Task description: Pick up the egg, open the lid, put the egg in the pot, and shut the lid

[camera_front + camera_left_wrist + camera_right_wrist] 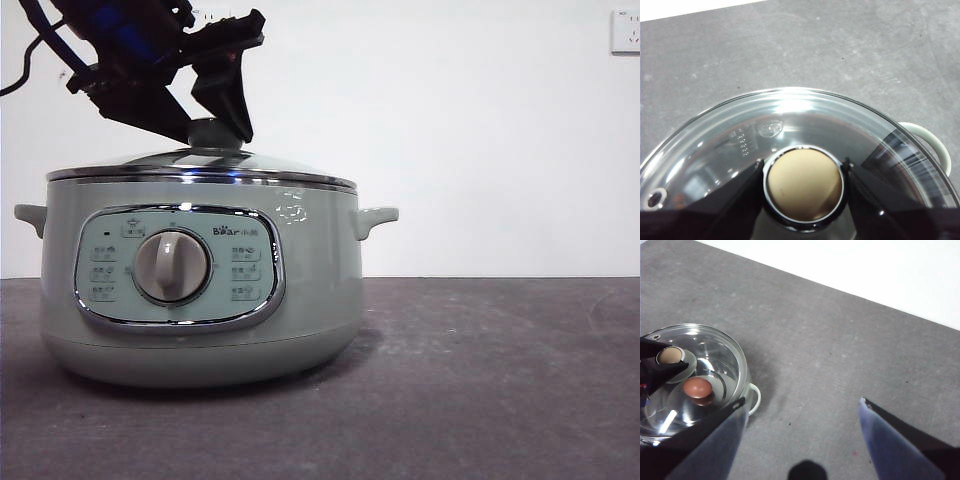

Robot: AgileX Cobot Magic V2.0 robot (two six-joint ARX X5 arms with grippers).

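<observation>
Egg (697,388) inside pot (200,300); left claw (804,185) open around lid (805,120) knob above.

"Bear" logo on the pot (200,290) control panel (178,265), just upper right of the dial (172,266). Small button labels around the dial too tiny to read.

Dark grey tabletop (480,380), white wall (480,130) behind, wall socket (625,30) top corner

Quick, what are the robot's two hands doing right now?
Left end effector: open around the knob of the lid, which sits on the pot.
Right end effector: open, holding nothing, above the table.
</observation>
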